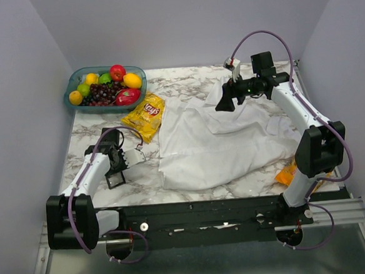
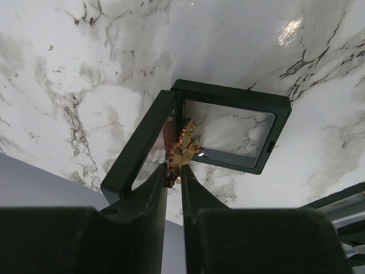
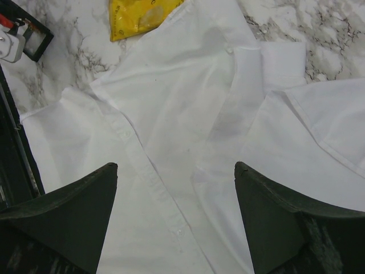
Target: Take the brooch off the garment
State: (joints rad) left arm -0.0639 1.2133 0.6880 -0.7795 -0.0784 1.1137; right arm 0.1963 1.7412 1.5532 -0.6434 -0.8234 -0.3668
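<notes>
The brooch [image 2: 182, 145], a tiny orange-gold trinket with red parts, is pinched between my left gripper's [image 2: 174, 168] fingertips. It hangs over an open black display case [image 2: 228, 94] with clear panels, lying on the marble table at the left [image 1: 115, 178]. The left gripper [image 1: 117, 166] is low over that case. The garment [image 1: 214, 141], a large white shirt, lies spread across the table's middle and right. My right gripper [image 1: 225, 99] hovers open and empty above the shirt's upper part; the wrist view shows the shirt's button placket [image 3: 142, 171] between its fingers [image 3: 175, 171].
A teal bowl of fruit [image 1: 105, 86] stands at the back left. A yellow chip bag [image 1: 145, 116] lies beside the shirt's left edge, also in the right wrist view [image 3: 137, 17]. An orange snack packet [image 1: 286, 175] lies by the right arm's base.
</notes>
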